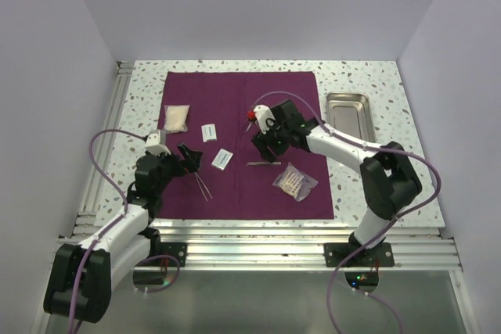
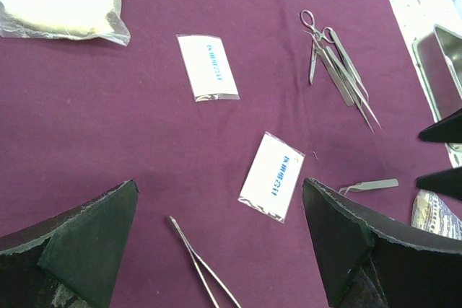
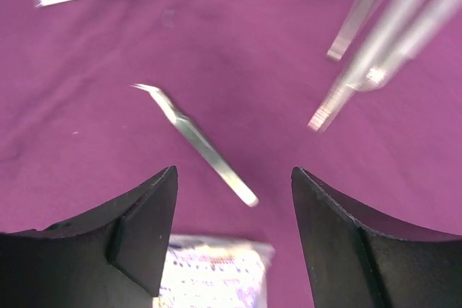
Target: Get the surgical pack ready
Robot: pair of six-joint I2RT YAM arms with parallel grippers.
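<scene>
The surgical pack (image 1: 243, 193) is a plum-maroon drape spread flat over the table, also filling the left wrist view (image 2: 130, 142) and the right wrist view (image 3: 86, 106). On it lie steel instruments and sealed packets. My left gripper (image 1: 189, 159) (image 2: 220, 185) is open just above the drape, with thin forceps (image 2: 202, 265) lying between its fingers, untouched. My right gripper (image 1: 266, 145) (image 3: 234, 171) is open and empty over the drape's middle. Curved tweezers (image 3: 198, 142) (image 1: 263, 163) lie flat just ahead of its fingertips.
A gauze bag (image 1: 176, 118) lies at the drape's far left. Two small white packets (image 1: 209, 132) (image 1: 223, 159) sit mid-drape. A clear bag of printed items (image 1: 295, 181) lies near the right. Scissors and other instruments (image 2: 339, 70) lie bundled. A bare steel tray (image 1: 348, 111) stands right of the drape.
</scene>
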